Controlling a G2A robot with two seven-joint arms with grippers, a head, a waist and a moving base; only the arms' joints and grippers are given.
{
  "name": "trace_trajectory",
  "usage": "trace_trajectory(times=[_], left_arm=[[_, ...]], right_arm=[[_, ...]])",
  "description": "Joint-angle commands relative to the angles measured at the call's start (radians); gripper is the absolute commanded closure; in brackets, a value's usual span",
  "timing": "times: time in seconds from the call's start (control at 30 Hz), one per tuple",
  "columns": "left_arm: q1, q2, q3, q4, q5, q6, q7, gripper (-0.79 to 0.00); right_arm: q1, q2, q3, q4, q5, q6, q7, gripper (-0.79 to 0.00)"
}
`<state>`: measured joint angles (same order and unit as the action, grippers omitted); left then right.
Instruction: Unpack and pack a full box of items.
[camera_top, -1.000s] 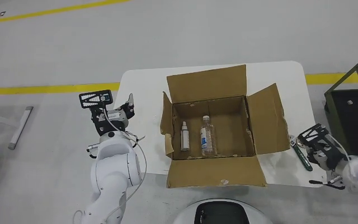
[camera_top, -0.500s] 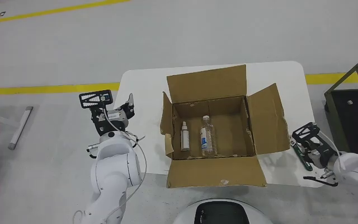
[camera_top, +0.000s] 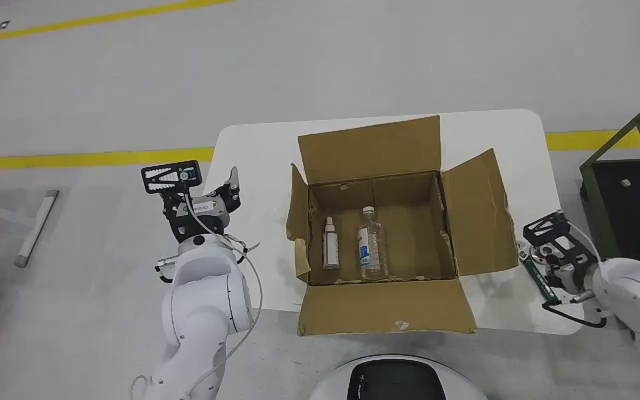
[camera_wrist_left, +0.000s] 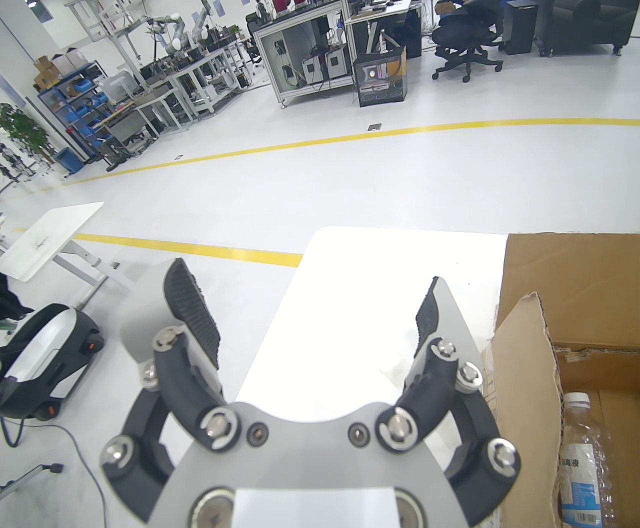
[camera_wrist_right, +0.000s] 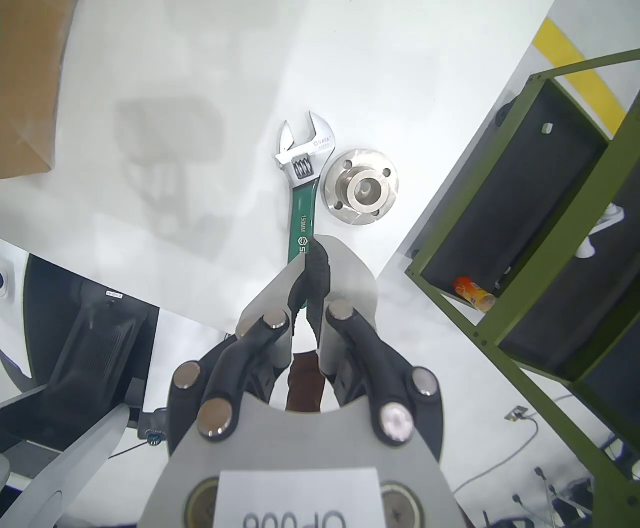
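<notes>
The wrench lies on the table below our empty right hand (camera_wrist_right: 309, 255), beside a metal disc (camera_wrist_right: 361, 187). Our left hand (camera_wrist_left: 305, 274) hangs spread apart beside the box (camera_top: 370, 148).

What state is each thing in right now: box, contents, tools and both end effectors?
Box, open, flaps folded out.
Water bottle, capped, lying flat in the box.
Spray bottle, lying flat in the box.
Wrench, lying on the table.
Flange, flat on the table, beside the wrench head.
Left end effector, open, empty.
Right end effector, shut, empty, above the wrench.
</notes>
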<state>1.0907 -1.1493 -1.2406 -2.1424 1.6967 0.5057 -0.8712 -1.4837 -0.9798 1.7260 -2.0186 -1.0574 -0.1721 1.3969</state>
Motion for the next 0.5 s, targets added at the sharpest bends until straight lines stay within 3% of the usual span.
trace_trajectory(times=[0.0, 0.17, 0.47], left_arm=[[0.0, 0.0, 0.0, 0.0, 0.0, 0.0, 0.0, -0.785], [0.0, 0.0, 0.0, 0.0, 0.0, 0.0, 0.0, -0.785], [0.0, 0.0, 0.0, 0.0, 0.0, 0.0, 0.0, -0.785]], right_arm=[[0.017, 0.002, -0.011, 0.016, -0.004, 0.001, 0.026, -0.058], [0.049, 0.004, -0.029, 0.044, -0.006, 0.006, 0.053, -0.24], [0.066, 0.007, -0.045, 0.091, 0.007, 0.011, 0.026, -0.308]])
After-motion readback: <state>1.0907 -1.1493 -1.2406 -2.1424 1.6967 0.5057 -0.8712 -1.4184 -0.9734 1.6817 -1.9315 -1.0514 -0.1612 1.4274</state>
